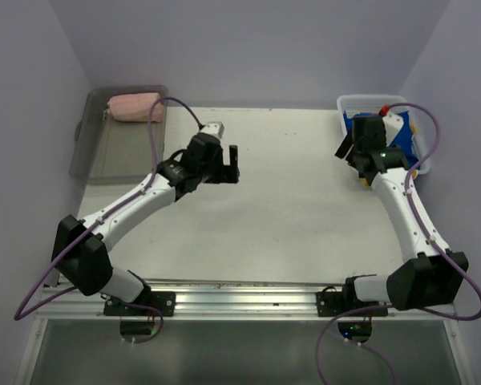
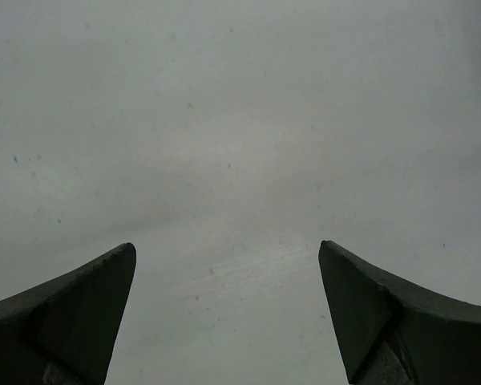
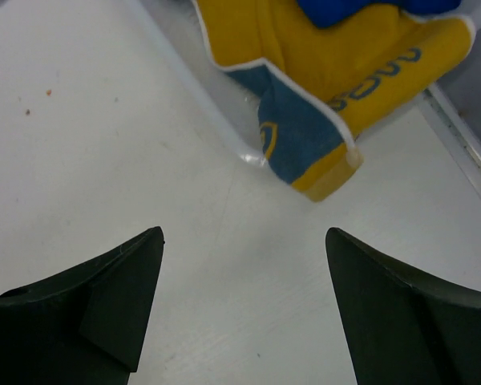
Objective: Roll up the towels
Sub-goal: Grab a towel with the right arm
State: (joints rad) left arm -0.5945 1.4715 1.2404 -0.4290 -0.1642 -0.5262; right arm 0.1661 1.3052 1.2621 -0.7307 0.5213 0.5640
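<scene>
A rolled pink towel [image 1: 135,107] lies in a grey bin [image 1: 104,152] at the back left. Yellow and blue towels [image 1: 404,133] fill a clear basket [image 1: 359,102] at the back right. In the right wrist view one yellow and blue towel [image 3: 337,72] hangs over the basket's rim [image 3: 194,76] onto the table. My right gripper [image 1: 345,148] [image 3: 244,237] is open and empty, just in front of that hanging towel. My left gripper [image 1: 227,170] [image 2: 227,249] is open and empty over bare table, left of centre.
The white table [image 1: 289,200] lies between the arms. A metal rail [image 1: 248,293] runs along the near edge. Purple walls close in the back and sides. The purple cables [image 1: 156,120] loop above each arm.
</scene>
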